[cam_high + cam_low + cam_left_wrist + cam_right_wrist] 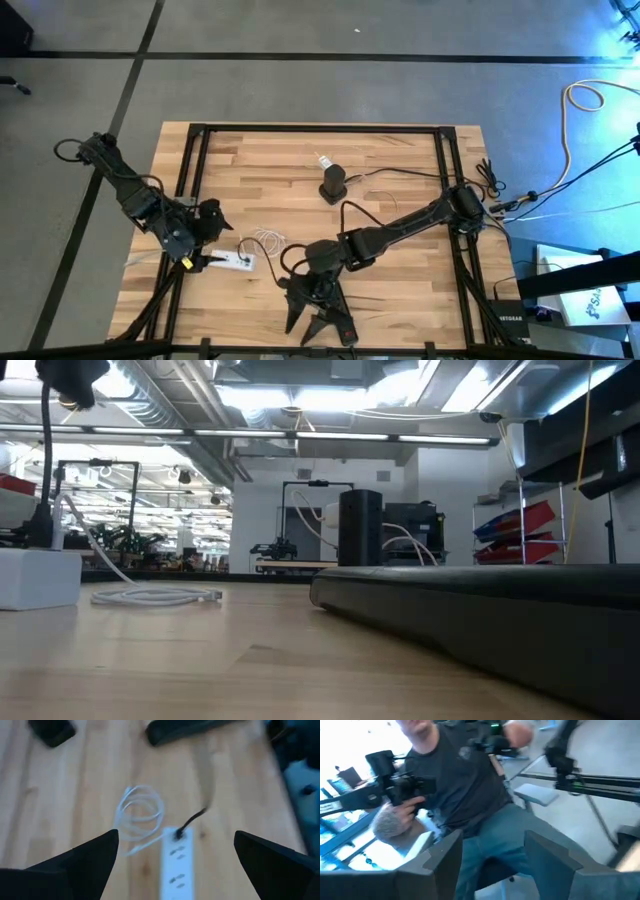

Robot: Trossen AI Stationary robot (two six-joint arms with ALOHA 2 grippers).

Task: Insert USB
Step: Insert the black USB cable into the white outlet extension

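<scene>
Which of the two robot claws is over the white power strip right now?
The left claw, at the table's left side. It hangs open above the white power strip and coiled white cable. The right claw lies at the near edge, away from them.

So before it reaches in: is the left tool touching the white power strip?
Apart. The left wrist view shows the left tool open, fingers wide either side of the power strip lying on the table below.

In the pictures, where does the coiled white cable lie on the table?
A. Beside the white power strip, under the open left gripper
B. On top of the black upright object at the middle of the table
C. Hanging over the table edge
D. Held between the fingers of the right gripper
A: the coiled white cable lies flat on the wood next to the white power strip, below the left gripper, whose fingers stand wide apart.
</scene>
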